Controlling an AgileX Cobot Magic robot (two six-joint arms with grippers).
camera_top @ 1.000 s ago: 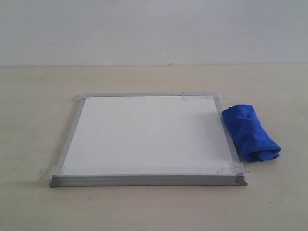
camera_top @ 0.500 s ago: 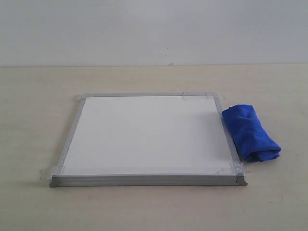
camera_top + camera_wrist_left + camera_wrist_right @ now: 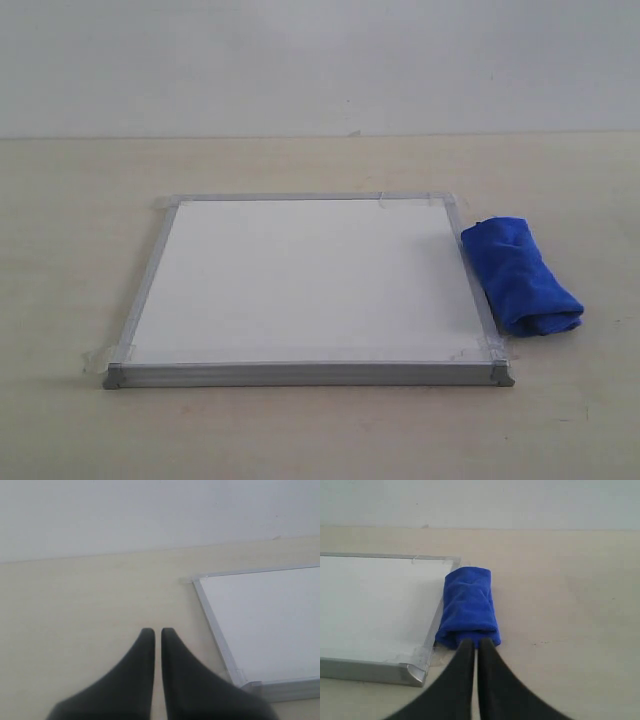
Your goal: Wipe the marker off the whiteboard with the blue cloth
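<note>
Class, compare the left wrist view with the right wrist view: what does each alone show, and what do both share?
Only the left wrist view: the black left claw, shut. Only the right wrist view: the bright blue fuzzy rolled cloth and the black right claw, shut. Both: the flat white grey-framed whiteboard on the pale table.

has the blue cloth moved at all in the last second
No. In the exterior view the blue cloth lies in the same spot beside the right frame edge of the whiteboard, with the same outline against it.
</note>
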